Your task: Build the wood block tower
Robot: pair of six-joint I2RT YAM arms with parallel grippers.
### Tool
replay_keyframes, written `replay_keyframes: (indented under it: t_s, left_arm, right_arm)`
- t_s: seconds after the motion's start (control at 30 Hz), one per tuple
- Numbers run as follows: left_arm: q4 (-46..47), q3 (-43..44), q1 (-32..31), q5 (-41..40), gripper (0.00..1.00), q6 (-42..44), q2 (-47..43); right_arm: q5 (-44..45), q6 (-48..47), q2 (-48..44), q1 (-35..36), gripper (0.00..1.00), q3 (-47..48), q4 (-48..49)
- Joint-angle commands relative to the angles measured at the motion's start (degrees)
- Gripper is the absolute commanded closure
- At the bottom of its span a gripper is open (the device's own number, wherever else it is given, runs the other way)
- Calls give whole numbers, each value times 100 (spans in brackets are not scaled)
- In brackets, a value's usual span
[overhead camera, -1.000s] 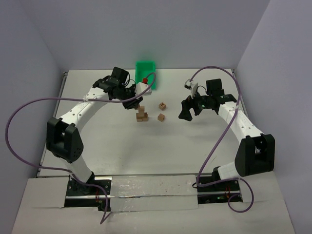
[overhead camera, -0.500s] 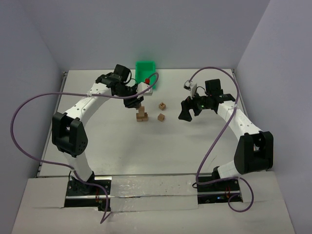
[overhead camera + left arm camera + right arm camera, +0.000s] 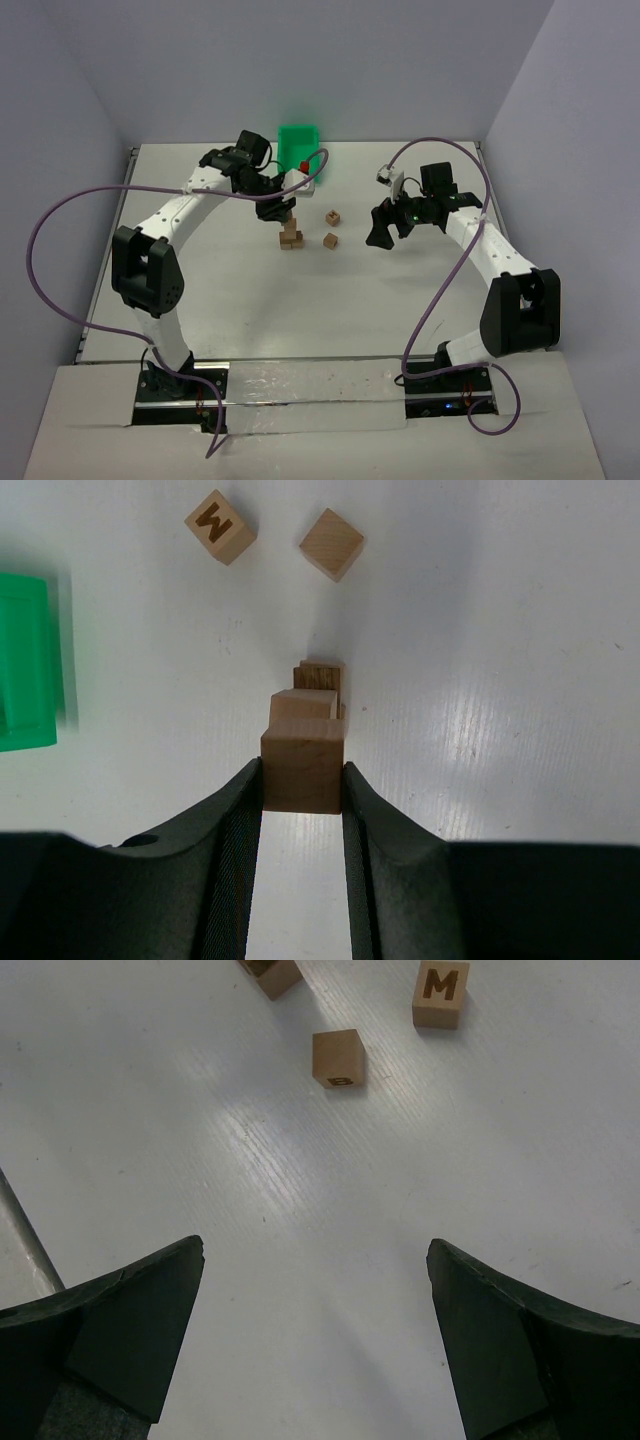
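Observation:
My left gripper [image 3: 279, 211] is shut on a light-tan wood block [image 3: 303, 755], which sits squarely between the two fingertips [image 3: 252, 780]. It holds the block just above the tower [image 3: 291, 237], a short stack of tan cubes whose top cubes show right behind the held block in the left wrist view [image 3: 312, 702]. I cannot tell whether the block touches the stack. Two loose blocks lie to the tower's right: one with an M mark [image 3: 333, 217] [image 3: 220, 526] [image 3: 441, 994] and one other [image 3: 330, 240] [image 3: 332, 544] [image 3: 338, 1058]. My right gripper [image 3: 380, 233] [image 3: 315, 1260] is open and empty, right of the loose blocks.
A green plastic bin [image 3: 298, 146] stands at the back of the white table, behind the tower; its edge shows in the left wrist view [image 3: 25, 660]. Purple cables loop from both arms. Grey walls enclose the table on three sides.
The left arm's elbow has swung a little forward and right while its gripper stays at the tower with the block. The right arm has not moved.

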Motion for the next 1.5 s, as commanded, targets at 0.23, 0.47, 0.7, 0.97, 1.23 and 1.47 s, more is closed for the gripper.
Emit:
replay_keyframes:
  t_s: [0.23,0.47,0.7,0.97,1.23,1.47]
  left_arm:
    - [-51,292,13,277,66,100,136]
    - [-15,324,13,259,63,82,211]
    - [-9,370,13,259,61,58,301]
    - [21,414,13,268,59,23,358]
    - [4,483,13,242,59,19,386]
    - [23,449,7,222,57,30,413]
  right_arm:
    - [-74,-54,59,-26,0,96,-16]
    - [-74,-53,83,-26,0,105,-25]
    - [-74,-53,98,-26,0,113,-30]
    - [-92,-67,111,-26,0,122,-39]
    - [-100,-63,111,-34,0,122,-43]
    - [-92,-64,119,-28,0,122,-43]
